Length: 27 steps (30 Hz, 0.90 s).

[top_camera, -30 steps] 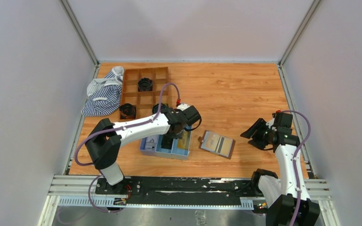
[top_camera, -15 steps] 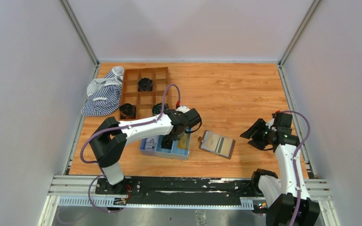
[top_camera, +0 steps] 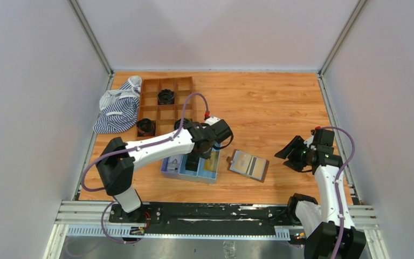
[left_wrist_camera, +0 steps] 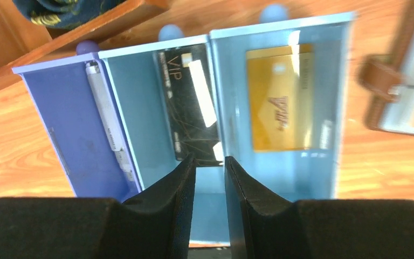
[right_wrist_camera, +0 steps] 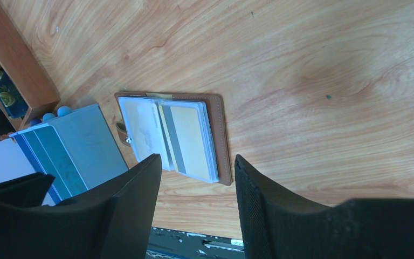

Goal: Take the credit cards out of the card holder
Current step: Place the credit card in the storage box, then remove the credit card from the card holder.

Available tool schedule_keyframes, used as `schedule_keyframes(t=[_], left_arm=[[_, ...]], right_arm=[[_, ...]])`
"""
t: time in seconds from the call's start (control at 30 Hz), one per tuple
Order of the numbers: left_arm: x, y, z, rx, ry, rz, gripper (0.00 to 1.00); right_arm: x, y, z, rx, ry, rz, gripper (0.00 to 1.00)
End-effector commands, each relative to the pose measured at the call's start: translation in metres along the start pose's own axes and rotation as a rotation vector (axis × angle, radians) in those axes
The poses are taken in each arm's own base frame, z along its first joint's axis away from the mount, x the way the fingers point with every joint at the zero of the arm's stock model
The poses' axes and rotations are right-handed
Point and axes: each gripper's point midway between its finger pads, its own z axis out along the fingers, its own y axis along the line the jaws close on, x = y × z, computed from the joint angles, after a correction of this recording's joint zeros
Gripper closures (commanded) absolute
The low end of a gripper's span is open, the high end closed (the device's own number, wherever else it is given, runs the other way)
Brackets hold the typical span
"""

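Card holder (top_camera: 248,165) lies open mid-frame; left tool (left_wrist_camera: 209,158), barely parted, empty, above blue tray (left_wrist_camera: 135,118); right tool (right_wrist_camera: 197,162) spread wide, empty.

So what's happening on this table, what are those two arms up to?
The robot is moving cards from a card holder into a blue tray. Its left pincer hangs over the tray's middle slot, where a black card lies; a gold card lies in the next slot. The holder lies open beside the tray, cards in its sleeves. The right pincer hovers open, empty.
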Motion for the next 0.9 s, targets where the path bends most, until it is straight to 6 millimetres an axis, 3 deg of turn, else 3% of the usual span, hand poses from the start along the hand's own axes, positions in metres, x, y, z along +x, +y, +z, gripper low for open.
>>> schedule_keyframes(t=[0.0, 0.13, 0.3, 0.53, 0.63, 0.77, 0.87], left_arm=[[-0.042, -0.017, -0.058, 0.178, -0.142, -0.079, 0.69], [-0.061, -0.029, -0.089, 0.275, -0.197, -0.087, 0.69], [-0.073, -0.058, -0.108, 0.364, -0.215, -0.051, 0.69], [-0.06, -0.143, -0.107, 0.566, -0.101, 0.079, 0.69], [-0.057, -0.178, -0.101, 0.701, -0.082, 0.077, 0.69], [-0.054, -0.212, -0.095, 0.882, -0.053, 0.022, 0.69], [-0.049, -0.216, -0.077, 0.902, -0.022, -0.021, 0.68]], right_arm=[[0.002, -0.004, 0.0, -0.001, 0.005, -0.013, 0.44], [0.005, -0.002, 0.003, -0.023, 0.02, -0.04, 0.44], [0.016, 0.014, 0.005, -0.144, 0.072, -0.097, 0.44], [0.048, 0.024, 0.017, -0.202, 0.191, -0.15, 0.45], [0.06, 0.026, 0.025, -0.207, 0.225, -0.164, 0.54], [0.064, 0.017, 0.034, -0.172, 0.235, -0.133, 0.61], [0.065, 0.014, 0.041, -0.163, 0.242, -0.121, 0.61]])
